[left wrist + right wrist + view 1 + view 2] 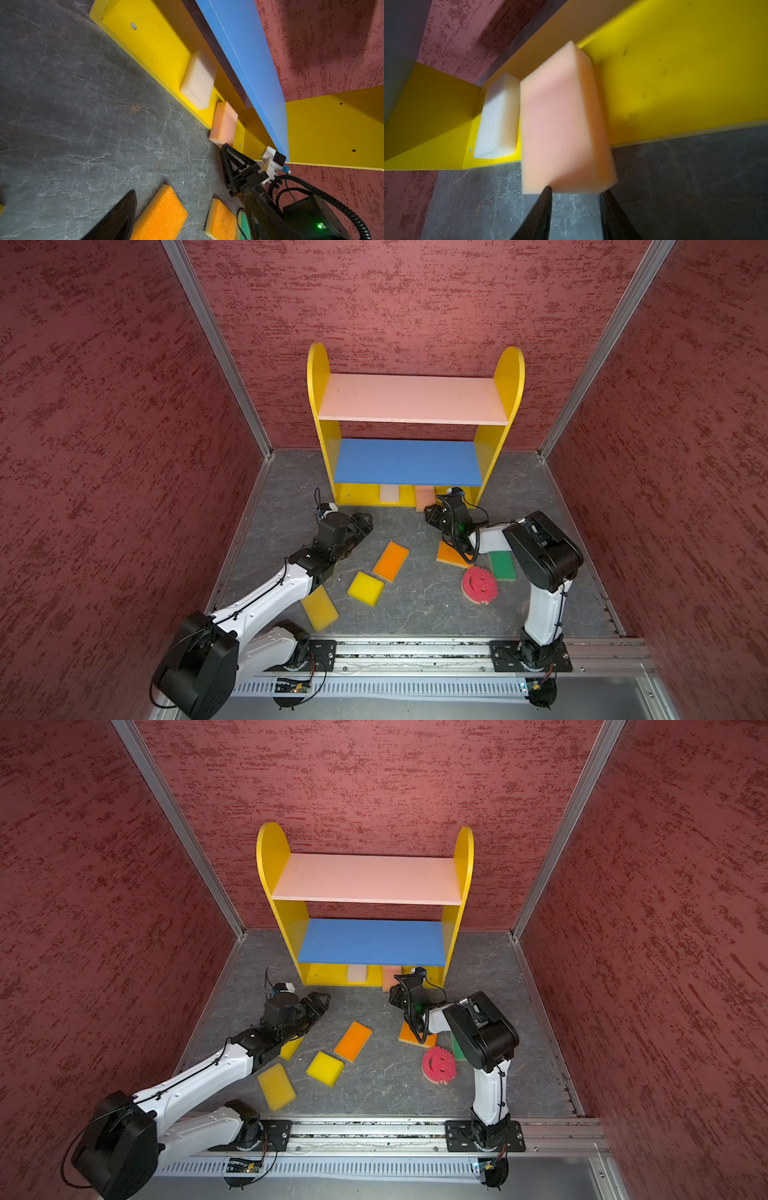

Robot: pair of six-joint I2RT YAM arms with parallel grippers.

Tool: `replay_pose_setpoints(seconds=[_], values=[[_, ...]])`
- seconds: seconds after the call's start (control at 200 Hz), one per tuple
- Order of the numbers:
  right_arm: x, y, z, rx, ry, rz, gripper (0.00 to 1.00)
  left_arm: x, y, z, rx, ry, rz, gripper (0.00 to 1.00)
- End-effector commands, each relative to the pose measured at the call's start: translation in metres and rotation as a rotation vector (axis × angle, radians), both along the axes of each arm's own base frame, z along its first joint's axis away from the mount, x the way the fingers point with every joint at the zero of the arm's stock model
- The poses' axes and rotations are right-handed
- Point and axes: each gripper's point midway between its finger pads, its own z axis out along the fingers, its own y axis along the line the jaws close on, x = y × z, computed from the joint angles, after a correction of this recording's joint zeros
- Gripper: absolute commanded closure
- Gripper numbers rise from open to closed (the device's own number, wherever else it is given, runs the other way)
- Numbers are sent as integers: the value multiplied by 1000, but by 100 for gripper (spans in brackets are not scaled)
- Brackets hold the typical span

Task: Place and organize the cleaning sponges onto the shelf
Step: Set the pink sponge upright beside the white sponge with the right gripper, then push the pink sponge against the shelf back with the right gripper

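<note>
**Peach sponge lying half on the bottom board, right tool at its near end**

The shelf [509, 381] is standing against the back wall. The peach sponge [562, 128] is lying across the front edge of the yellow bottom board [158, 41]. Its far part is resting on the board and its near end is jutting out toward the table [415, 605]. The cream sponge [198, 81] is lying flat on the same board, just beside the peach one and nearer the shelf's left panel.

The right tool [576, 190] is sitting at the peach sponge's near end with its jaws standing apart. The gap between them is narrower than the sponge and the foam is showing no squeeze, so they are not clamping it. Whether the tips are touching the foam, I cannot tell.

The left tool [368, 522] is hovering well above the table in front of the shelf's left half, jaws spread and gripping nothing.

The other sponges are lying on the table:
- The orange sponge [390, 561] is lying near the middle.
- The second orange sponge [451, 556] is lying partly under the right arm.
- The green sponge [502, 565] is lying near the second orange one, partly under the same arm.
- The pink smiley sponge [478, 585] is sitting just in front of those two.
- The middle yellow sponge [365, 588] is lying near the orange one.
- The front yellow sponge [319, 608] is lying beside the left arm.
- The third yellow sponge [292, 1047] is peeking out from beneath that arm.
</note>
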Motion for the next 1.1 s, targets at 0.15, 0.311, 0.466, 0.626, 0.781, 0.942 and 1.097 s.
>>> replay_pose_setpoints(seconds=[0.15,0.311,0.466,0.626,0.781,0.942,1.097], values=[[16,13,15,62,-52,6,60,1,0,-2,-1,-11,-10,19],[7,9,21,68,-61,7,59,2,0,-3,-3,-9,-14,19],[-14,7,33,151,-68,23,59,2,0,-2,-6,-13,-13,19],[-30,13,37,315,-57,43,82,1,1,-3,-9,-12,-14,18],[-25,23,32,432,-43,52,100,-1,1,-3,-12,-11,-16,19],[-12,20,17,466,-24,13,100,-3,6,1,-8,-16,-9,18],[-2,19,9,459,-23,4,100,-5,14,1,-4,-24,12,18]])
